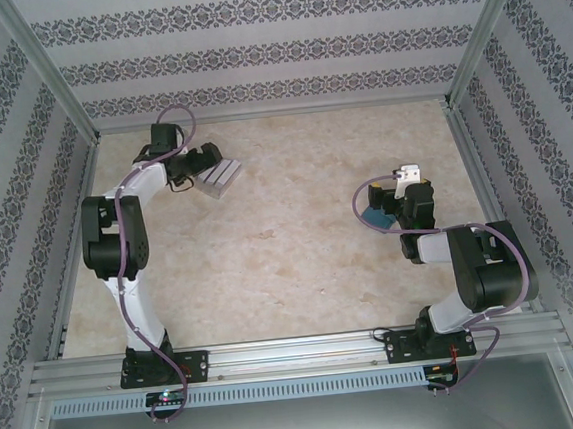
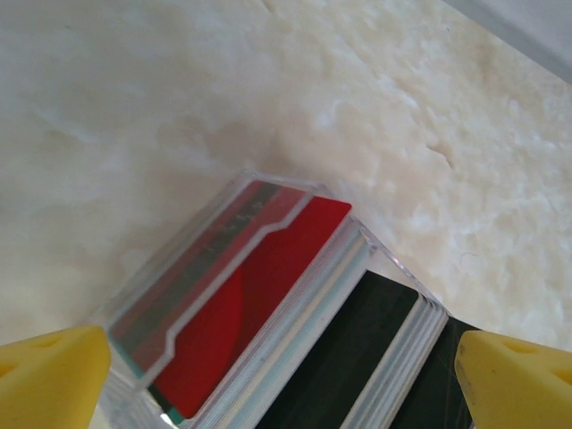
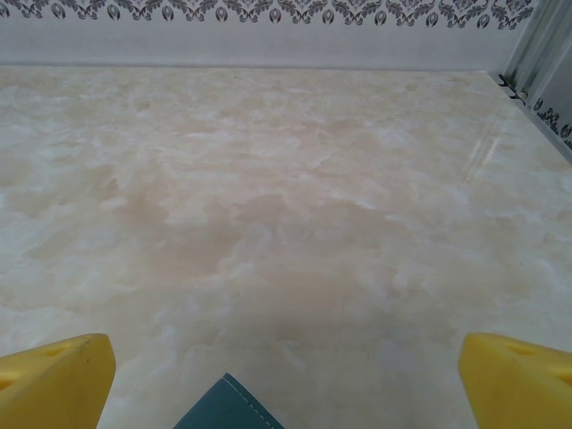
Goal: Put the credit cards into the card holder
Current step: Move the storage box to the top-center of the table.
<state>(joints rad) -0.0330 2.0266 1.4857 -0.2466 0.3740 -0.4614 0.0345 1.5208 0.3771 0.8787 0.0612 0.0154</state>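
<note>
Two tools spread wide, holding nothing: left tool (image 2: 286, 384) over red and black credit cards (image 2: 259, 304) in clear ribbed stand (image 2: 308, 322), low in frame; right tool (image 3: 286, 380) above teal-blue flat card holder (image 3: 228, 407), bottom centre. Could pinch neighbouring cards together or tip stand.

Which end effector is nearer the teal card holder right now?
Right. The right end effector is directly above the card holder, whose corner shows between its fingers. The left end effector is far on the other side, over the clear ribbed card stand.

Open tabletop (image 1: 289, 244) between ribbed card stand (image 1: 221, 177) and card holder (image 1: 373, 212).
</note>
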